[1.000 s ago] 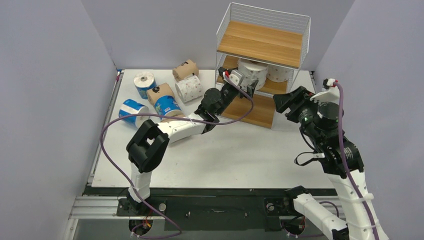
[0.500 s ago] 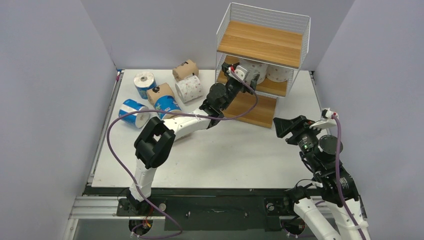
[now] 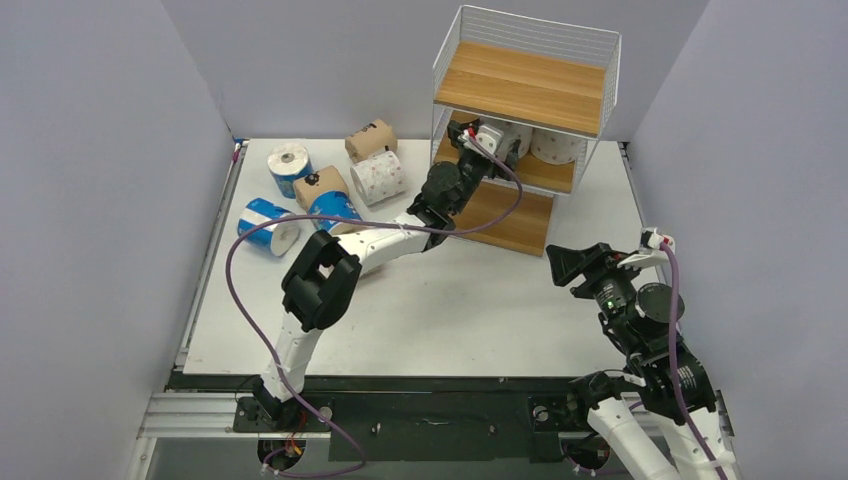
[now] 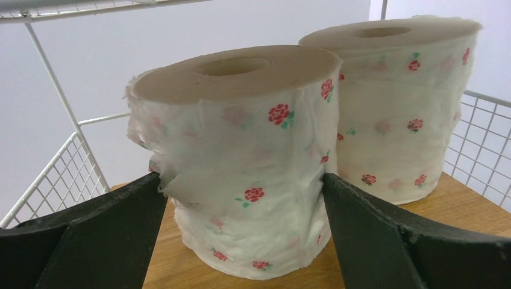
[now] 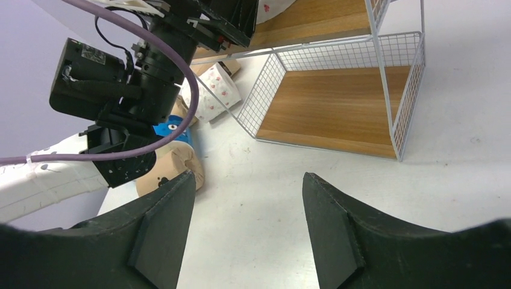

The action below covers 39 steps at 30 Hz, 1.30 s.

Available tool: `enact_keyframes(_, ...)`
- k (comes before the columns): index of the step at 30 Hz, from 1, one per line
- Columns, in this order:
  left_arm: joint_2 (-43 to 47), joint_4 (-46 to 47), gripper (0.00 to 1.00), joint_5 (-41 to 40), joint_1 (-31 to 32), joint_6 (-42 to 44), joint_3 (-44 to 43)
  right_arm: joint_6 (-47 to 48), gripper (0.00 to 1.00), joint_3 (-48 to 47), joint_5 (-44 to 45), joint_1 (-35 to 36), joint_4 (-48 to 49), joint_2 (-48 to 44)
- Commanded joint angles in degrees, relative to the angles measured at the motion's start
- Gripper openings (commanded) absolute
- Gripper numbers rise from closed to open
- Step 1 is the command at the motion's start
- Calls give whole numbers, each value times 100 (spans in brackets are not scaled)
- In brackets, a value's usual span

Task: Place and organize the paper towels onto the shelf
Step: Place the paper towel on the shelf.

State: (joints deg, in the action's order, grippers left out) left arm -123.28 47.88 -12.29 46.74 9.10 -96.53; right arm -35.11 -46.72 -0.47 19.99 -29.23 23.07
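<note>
**Rose-print roll between the left fingers on the shelf's middle tier**

The left fingers [image 3: 497, 141], black and spread wide, touch both flanks of a white paper-towel roll printed with small red roses [image 4: 241, 156]. They straddle it as it stands upright on the middle board of the three-tier shelf of white wire and light wooden boards [image 3: 523, 86]. Just behind it, to the right in the left wrist view, a second rose-printed white roll [image 4: 401, 120] stands on end near the wire side wall. Whether the two wrappers touch cannot be told.

From the top camera, the left arm [image 3: 360, 250] stretches from the near edge across the white desk [image 3: 470, 310] into the shelf's open front.

The right fingers [image 3: 560, 264] hover apart over the right side of the desk, near the shelf's front corner but clear of it, and hold nothing. The right wrist view looks between them toward the bottom tier.

Seven more rolls sit on the far left part of the desk. A third rose-printed white roll [image 3: 380, 177] lies on its side just left of the shelf, with a brown wrapped roll with a black mark [image 3: 370, 138] behind it. A second brown roll [image 3: 320, 184] sits against a blue-and-white roll [image 3: 336, 210]. Another blue-and-white roll [image 3: 290, 165] stands on end near the far edge. A last blue-and-white roll [image 3: 268, 226] lies on its side nearest the left wall.
</note>
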Motion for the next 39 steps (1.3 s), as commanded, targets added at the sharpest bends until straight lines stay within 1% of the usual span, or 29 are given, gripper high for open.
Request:
enact_keyframes(1, -211, -248, 97, -139, -85, 52, -373, 188, 61, 123, 228, 75, 133, -82)
enact_keyframes(8, -403, -332, 97, -114, -102, 23, -644, 207, 61, 336, 289, 80, 104, -283)
enact_keyframes(17, -578, -370, 97, -64, -109, -28, -862, 225, 60, 417, 334, 78, 78, -316)
enact_keyframes(39, -742, -357, 97, 619, -20, -207, -941, 211, 59, 579, 451, 81, 56, -233)
